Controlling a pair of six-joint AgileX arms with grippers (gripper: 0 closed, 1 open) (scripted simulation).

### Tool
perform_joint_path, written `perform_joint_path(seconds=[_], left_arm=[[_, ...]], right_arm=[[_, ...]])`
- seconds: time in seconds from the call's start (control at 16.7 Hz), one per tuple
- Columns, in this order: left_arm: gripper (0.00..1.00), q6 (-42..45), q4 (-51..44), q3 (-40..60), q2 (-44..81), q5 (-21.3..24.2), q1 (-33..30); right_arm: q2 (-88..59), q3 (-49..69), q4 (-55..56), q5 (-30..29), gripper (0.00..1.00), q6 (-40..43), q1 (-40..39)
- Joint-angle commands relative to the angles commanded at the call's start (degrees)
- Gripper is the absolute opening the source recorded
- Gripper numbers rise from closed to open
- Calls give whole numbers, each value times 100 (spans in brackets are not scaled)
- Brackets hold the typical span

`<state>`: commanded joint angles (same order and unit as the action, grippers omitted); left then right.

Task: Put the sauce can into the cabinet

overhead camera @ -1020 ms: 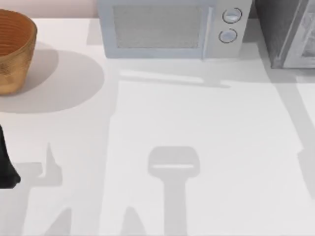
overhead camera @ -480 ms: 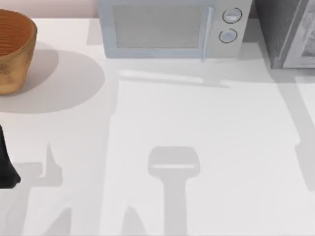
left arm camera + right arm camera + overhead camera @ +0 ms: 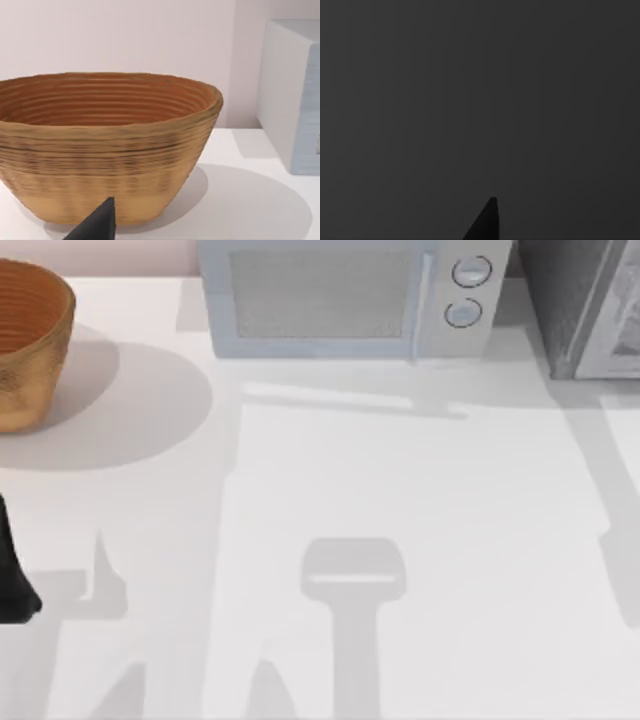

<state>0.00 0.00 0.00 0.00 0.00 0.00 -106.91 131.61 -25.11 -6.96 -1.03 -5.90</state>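
The left gripper [image 3: 15, 590] sits parked at the table's [image 3: 400, 490] left edge, the woven basket [image 3: 30, 340] just beyond it and the microwave [image 3: 340, 300] further off to its right; whether its fingers are spread I cannot tell. The right wrist view is dark. The cabinet [image 3: 585, 305] stands far across from that claw. I cannot place the sauce can. It should be light, rigid and smooth-walled, best pinched across its sides.

View: dark, uniform dark grey throughout.
Right gripper: one black fingertip [image 3: 487, 222], pointed, at the frame's lower edge.
Surface faced: cannot tell.
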Motion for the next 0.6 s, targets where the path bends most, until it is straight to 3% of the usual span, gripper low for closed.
perform_joint_path(seconds=[0.24,0.6], left_arm=[[100,0,0,0,0,0,0],[100,0,0,0,0,0,0]], right_arm=[[0,0,0,0,98,0,0],[0,0,0,0,100,0,0]])
